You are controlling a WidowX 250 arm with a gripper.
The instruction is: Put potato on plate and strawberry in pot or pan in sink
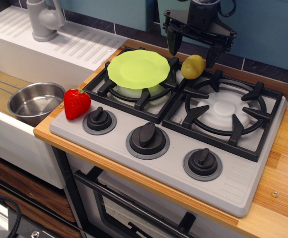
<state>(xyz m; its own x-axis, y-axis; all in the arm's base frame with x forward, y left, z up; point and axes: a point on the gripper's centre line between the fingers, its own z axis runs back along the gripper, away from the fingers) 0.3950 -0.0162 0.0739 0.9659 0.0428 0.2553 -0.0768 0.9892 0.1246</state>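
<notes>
While the potato (pixel 193 66) sits on the burner grate just right of the plate (pixel 138 69), the gripper (pixel 193 53) hangs above it, fingers spread wide and empty — the first step looks barely begun. Next it must drop and close on the potato. Left of the plate, the strawberry (pixel 76 103) waits beside the pot (pixel 35 101) in the sink (pixel 0 121).

One raised front view looks down across stove (pixel 183 124) and sink (pixel 5 94).
</notes>
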